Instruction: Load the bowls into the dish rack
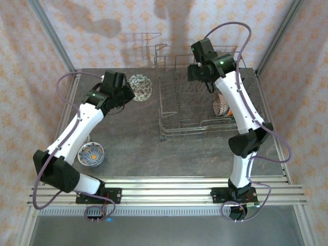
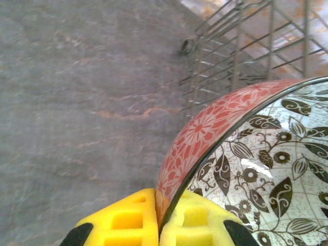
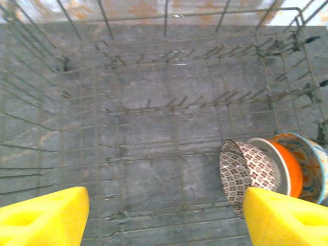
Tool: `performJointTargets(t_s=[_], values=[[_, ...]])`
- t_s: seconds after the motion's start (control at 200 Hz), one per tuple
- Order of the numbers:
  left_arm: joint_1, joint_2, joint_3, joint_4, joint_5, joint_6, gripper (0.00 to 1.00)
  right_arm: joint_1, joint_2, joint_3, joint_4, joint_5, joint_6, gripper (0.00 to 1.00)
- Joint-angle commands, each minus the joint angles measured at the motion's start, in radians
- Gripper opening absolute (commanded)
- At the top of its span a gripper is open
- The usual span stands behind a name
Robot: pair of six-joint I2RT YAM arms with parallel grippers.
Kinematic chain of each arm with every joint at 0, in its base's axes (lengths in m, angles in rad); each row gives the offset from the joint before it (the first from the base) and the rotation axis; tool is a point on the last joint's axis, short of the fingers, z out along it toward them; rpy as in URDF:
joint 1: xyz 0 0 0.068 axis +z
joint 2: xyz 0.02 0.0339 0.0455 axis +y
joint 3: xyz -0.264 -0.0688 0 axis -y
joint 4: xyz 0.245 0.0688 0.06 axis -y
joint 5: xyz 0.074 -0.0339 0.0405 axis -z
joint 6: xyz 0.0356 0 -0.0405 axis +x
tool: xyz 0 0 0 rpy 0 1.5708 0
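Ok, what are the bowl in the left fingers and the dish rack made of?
The bowl looks like glazed ceramic: glossy, with highlights on the black leaf print inside, red floral outside. The dish rack is thin grey wire, probably metal, with a dull finish; coating unclear.

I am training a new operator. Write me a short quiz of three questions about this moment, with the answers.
1. True or false: the left gripper is shut on the rim of the red floral bowl.
2. How many racked bowls stand inside the dish rack? A) one B) three C) seven
3. Fill in: the right gripper hovers over the dish rack with its jaws ____.
Key: 1 true; 2 B; 3 open.
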State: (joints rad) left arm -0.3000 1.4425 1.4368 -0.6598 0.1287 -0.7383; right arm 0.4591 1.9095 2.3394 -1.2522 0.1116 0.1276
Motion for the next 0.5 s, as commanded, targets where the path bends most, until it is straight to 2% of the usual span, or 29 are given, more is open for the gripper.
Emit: performJointTargets(t_s=[0.0,0.31,0.49], values=[[0.004,0.048,0.090,0.083,0.059,0.083,0.00,0.000,-0.005,0.036,0.011,-0.112,-0.017,0.76],[-0.027,0.174,0.262,0.094,0.159,0.138,0.00,0.032,-0.064,-0.068,0.175,-0.358,-0.066,0.67],[-0.079,0.233,0.340,0.080,0.157,0.153,0.00,0.053,-0.043,-0.049,0.185,-0.399,-0.083,0.62]])
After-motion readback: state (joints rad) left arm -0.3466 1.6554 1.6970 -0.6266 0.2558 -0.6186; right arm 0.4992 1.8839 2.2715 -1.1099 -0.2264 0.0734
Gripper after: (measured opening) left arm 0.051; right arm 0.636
